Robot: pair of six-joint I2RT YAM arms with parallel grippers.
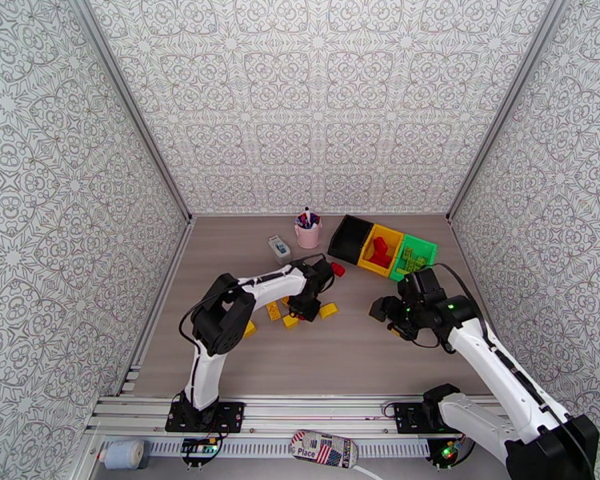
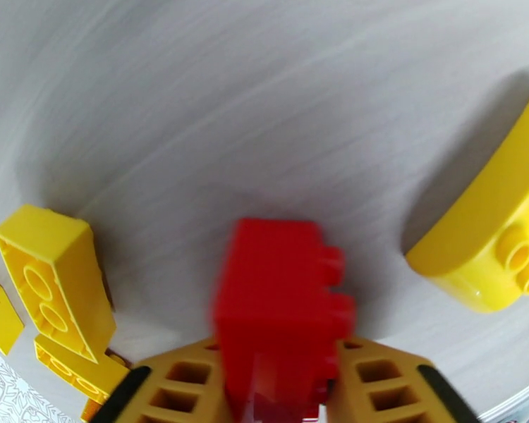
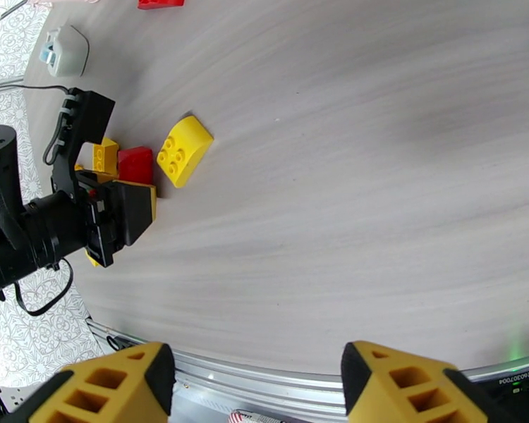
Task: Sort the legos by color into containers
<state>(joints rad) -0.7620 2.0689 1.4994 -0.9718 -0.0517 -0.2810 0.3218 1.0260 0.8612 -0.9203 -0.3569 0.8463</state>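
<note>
Evidently the pick-up was the step in hand: the left hand (image 2: 278, 393) had closed its fingers tight on a red lego (image 2: 275, 297), low over the worktop (image 2: 264, 100) among loose yellow legos (image 2: 53, 276). The right hand (image 3: 257, 378) hung half open and empty, well apart. Next, I judged, came a clean lift and a carry to the containers (image 1: 396, 267) at the back right, where another red brick (image 1: 380, 251) lay in the yellow bin (image 1: 366, 262).
</note>
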